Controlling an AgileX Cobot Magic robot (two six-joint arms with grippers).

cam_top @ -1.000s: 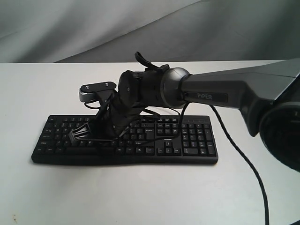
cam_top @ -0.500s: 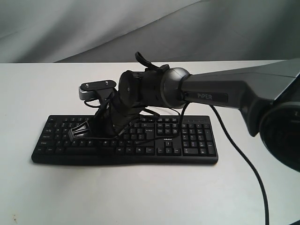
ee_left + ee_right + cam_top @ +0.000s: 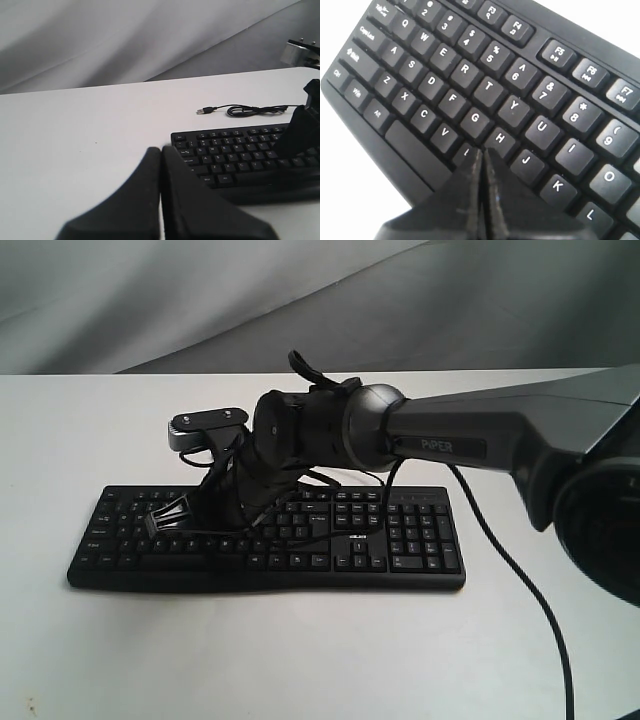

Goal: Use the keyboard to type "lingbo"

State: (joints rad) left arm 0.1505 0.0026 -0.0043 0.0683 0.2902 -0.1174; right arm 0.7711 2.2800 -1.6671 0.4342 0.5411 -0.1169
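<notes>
The black keyboard lies across the white table, number pad to the right. My right gripper reaches across the middle to the left half of the letter keys. In the right wrist view the right gripper is shut with nothing in it. Its joined tips point at the key beside V, just below G and H on the keyboard; that key's legend is mostly hidden. My left gripper is shut and empty, over bare table beside the keyboard at its Ctrl and Win corner. It does not show in the exterior view.
The keyboard's thin USB cable lies unplugged on the table behind the keyboard. A black cable from the right arm trails across the table at the right. A grey cloth backdrop hangs behind the table.
The right gripper's tips have stayed almost in place over the letter keys. The keyboard has not moved.
</notes>
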